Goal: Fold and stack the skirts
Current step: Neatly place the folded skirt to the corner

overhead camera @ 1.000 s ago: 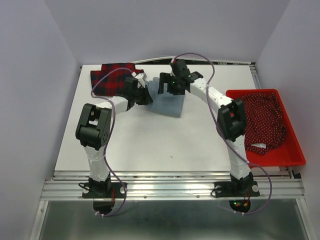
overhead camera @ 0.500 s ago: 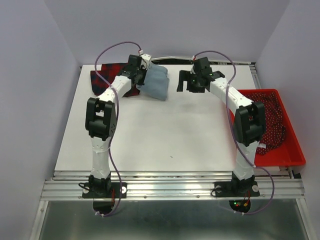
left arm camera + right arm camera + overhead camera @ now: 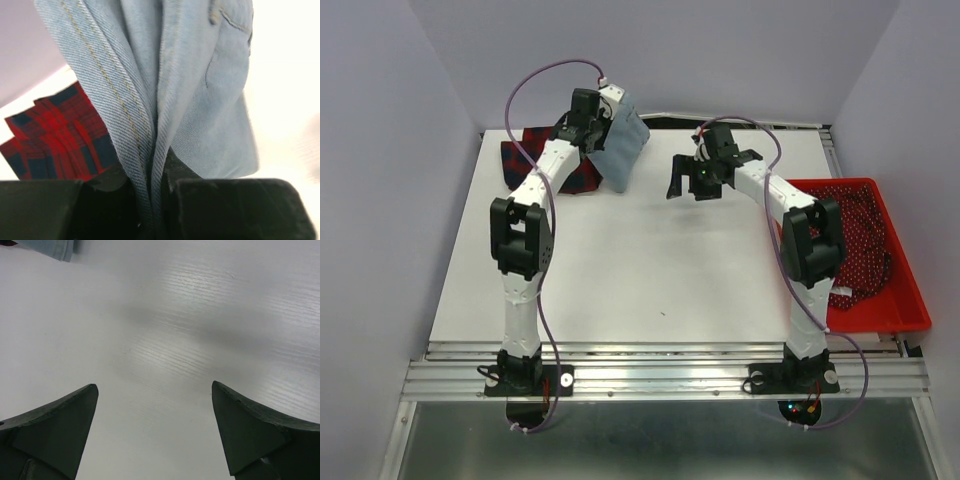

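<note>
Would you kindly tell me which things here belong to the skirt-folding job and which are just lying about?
Part of the job:
- light blue skirt, pinched and lifted by the left gripper
- plaid skirt, lying at the far left

Just lying about:
- red basket on the right
- red dotted cloth inside the basket

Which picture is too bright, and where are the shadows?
Left wrist view: the table beside the blue skirt glares to blank white, and the plaid skirt behind looks a bit soft. Right wrist view: a grey shadow band crosses the table beyond the right gripper. Top view: even light, all sharp.
</note>
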Robot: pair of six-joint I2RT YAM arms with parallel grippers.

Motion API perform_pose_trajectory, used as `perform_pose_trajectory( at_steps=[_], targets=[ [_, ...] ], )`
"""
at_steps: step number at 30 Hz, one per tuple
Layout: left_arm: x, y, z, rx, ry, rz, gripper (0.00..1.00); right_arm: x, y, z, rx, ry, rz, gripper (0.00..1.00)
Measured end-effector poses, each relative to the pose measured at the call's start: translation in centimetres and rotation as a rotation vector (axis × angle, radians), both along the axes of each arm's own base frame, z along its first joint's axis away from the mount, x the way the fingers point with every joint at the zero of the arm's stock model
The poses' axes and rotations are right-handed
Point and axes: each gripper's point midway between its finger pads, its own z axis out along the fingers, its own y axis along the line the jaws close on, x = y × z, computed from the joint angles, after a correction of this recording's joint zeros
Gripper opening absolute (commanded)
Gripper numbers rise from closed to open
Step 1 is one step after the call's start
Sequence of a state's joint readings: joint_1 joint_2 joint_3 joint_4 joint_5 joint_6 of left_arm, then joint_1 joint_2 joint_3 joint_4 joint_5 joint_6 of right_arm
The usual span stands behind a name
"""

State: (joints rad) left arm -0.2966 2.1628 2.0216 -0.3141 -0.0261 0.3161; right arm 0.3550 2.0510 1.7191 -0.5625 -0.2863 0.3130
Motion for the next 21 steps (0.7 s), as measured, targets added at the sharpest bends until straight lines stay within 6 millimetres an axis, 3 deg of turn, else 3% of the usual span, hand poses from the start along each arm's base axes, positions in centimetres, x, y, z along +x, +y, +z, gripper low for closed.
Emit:
perform_pose_trajectory(
  at_steps=[4,13,18,21],
  targets=[
    [0.6,0.2,1.8,-0.011,-0.036,0.006,0.00,-0.1,0.2,-0.3,0.005,0.010,0.006,1.00],
    [-0.1,0.4,3.2,-0.057,0.001,0.007,0.00,-0.1,0.3,-0.6,0.009,0.017,0.011,1.00],
    [-0.4,-0.3,5.3,-0.167,0.012,-0.007,0.00,-0.2,0.4,-0.8,0.012,0.023,0.015,1.00],
    [-0.4,-0.1,5.5,-0.239,0.030,-0.007,0.00,-0.2,0.4,-0.8,0.013,0.024,0.015,1.00]
  ],
)
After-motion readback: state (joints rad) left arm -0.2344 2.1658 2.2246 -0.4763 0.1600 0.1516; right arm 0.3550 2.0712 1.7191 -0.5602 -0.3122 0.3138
